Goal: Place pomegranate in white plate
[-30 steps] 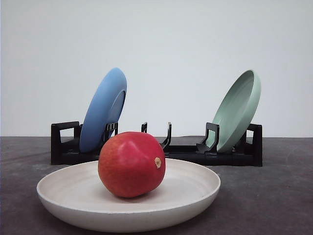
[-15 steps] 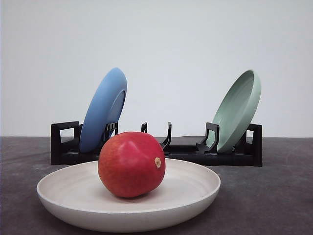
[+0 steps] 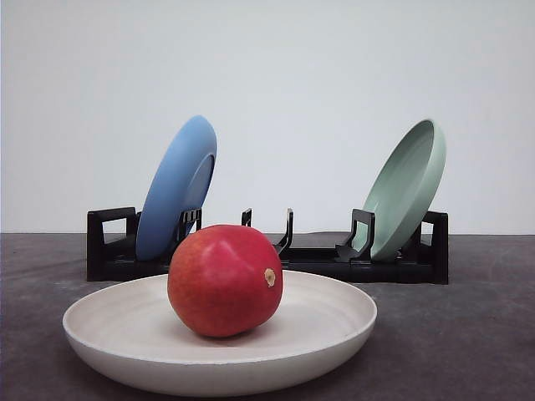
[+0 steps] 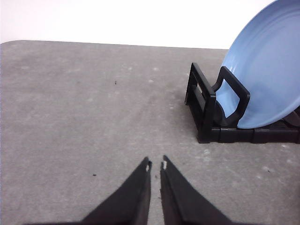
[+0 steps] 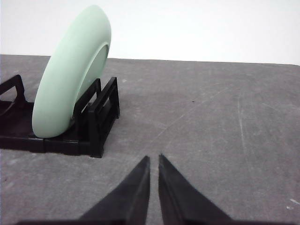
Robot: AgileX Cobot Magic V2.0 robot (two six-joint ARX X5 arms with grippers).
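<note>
- Pomegranate point(image 3: 224, 280): lies inside the white plate point(image 3: 334, 338), slightly toward 9 o'clock of the plate's centre, stem nub pointing to 3 o'clock. It rests on the plate floor, clear of the rim, with nothing gripping it.
- Plate: sits flat on the grey table point(image 3: 468, 334), nearest the camera in the front view.
- Rack point(image 3: 318, 259): stands at 12 o'clock beyond the plate, holding a blue plate point(image 3: 177, 188) at its 9 o'clock end and a green plate point(image 3: 407, 188) at its 3 o'clock end, both leaning on edge.
- Left gripper point(image 4: 155, 165): fingers drawn nearly together with a thin slit between them, grasping nothing, above bare table near the rack's blue-plate end.
- Right gripper point(image 5: 153, 158): the same narrow slit, empty, above bare table near the green-plate end.
- Step in hand, as judged: placement looks complete; both arms are parked well apart from the fruit.
- Next move, as judged: none on the fruit is required; arms need only keep clear so the plate is not nudged.
</note>
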